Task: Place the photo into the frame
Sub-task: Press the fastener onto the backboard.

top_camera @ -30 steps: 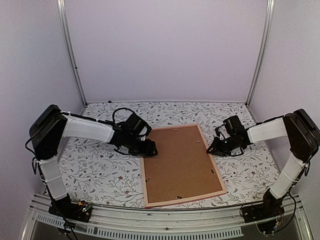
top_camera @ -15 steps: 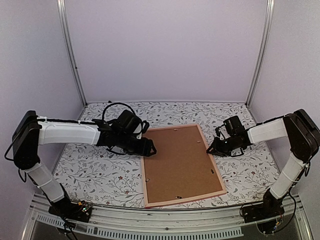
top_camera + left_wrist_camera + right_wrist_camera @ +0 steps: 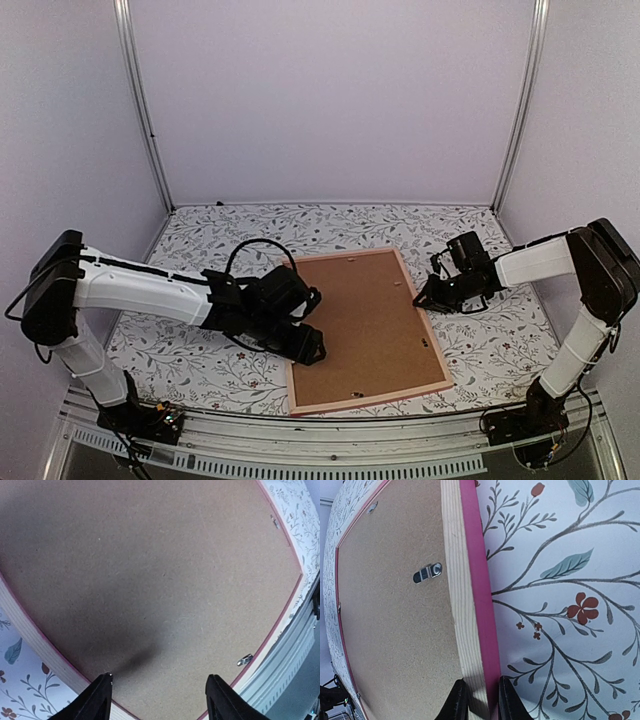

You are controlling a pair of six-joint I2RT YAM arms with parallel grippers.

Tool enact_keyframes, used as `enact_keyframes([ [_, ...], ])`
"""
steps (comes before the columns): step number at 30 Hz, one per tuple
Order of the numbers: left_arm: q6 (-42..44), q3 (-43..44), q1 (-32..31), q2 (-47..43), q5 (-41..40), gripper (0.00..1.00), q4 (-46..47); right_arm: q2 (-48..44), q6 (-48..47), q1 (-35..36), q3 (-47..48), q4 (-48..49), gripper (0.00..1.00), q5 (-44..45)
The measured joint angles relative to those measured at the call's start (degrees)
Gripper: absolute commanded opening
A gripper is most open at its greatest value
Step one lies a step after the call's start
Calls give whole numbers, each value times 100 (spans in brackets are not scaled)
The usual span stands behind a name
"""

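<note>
On the floral worktop [image 3: 500, 350] the pink frame [image 3: 365, 325] lies face down right of centre, brown back uppermost, unmoved since a second ago; the left arm [image 3: 150, 290] has swung from the frame's far-left corner toward its near-left corner; the left fingers [image 3: 308, 346] stand spread, holding nothing, over the board by that corner; the right fingers [image 3: 424, 297] stay pinched on the right rail, near a small metal clip [image 3: 427, 572].
</note>
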Motion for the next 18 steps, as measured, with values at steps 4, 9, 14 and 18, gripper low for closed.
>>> enact_keyframes([
  [4, -125, 0, -98, 192, -219, 67, -179, 0, 0, 0, 0, 0, 0, -2],
  [9, -181, 0, -144, 278, -369, 67, -291, 0, 0, 0, -13, 26, 0, -4],
  [14, -219, 0, -175, 278, -413, 67, -295, -7, 0, 0, -42, 70, 0, -7],
  [18, -238, 0, -223, 286, -398, 67, -295, -7, 0, 0, -46, 79, 0, -7],
])
